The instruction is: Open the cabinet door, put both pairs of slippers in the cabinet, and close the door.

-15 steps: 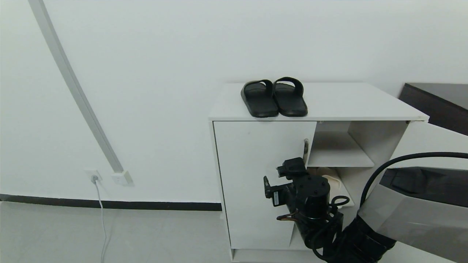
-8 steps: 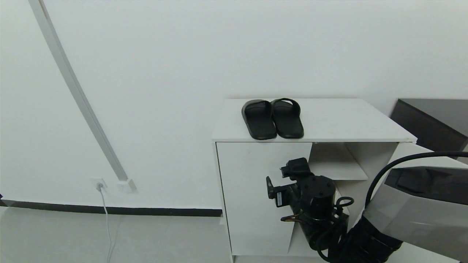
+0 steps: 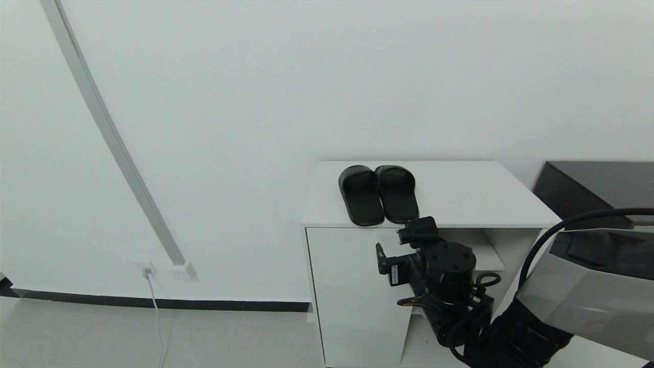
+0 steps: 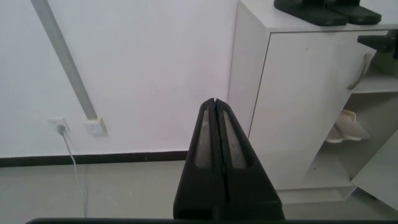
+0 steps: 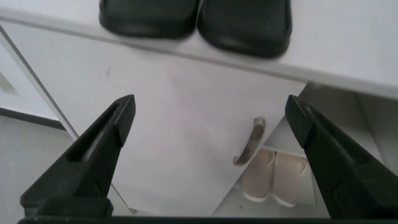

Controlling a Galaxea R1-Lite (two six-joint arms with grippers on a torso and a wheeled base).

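Observation:
A pair of black slippers (image 3: 378, 194) lies side by side on top of the white cabinet (image 3: 460, 197); the pair also shows at the edge of the right wrist view (image 5: 196, 15). The cabinet's left door (image 3: 357, 286) is shut, and the right side stands open. Beige slippers (image 5: 273, 177) sit on a lower shelf inside, behind the door handle (image 5: 249, 142). My right gripper (image 5: 209, 102) is open and empty, just in front of the cabinet and a little below the black slippers. My left gripper (image 4: 215, 106) is shut on nothing, well back from the cabinet's left side.
A dark piece of furniture (image 3: 587, 189) stands to the right of the cabinet. On the wall to the left are a slanting grey conduit (image 3: 102, 122) and sockets (image 3: 148, 268) with a hanging cable. Bare floor lies left of the cabinet.
The head view has shifted, so the cabinet sits lower in the picture. Against the cabinet, my right gripper has risen from door-handle height to just under the top edge.

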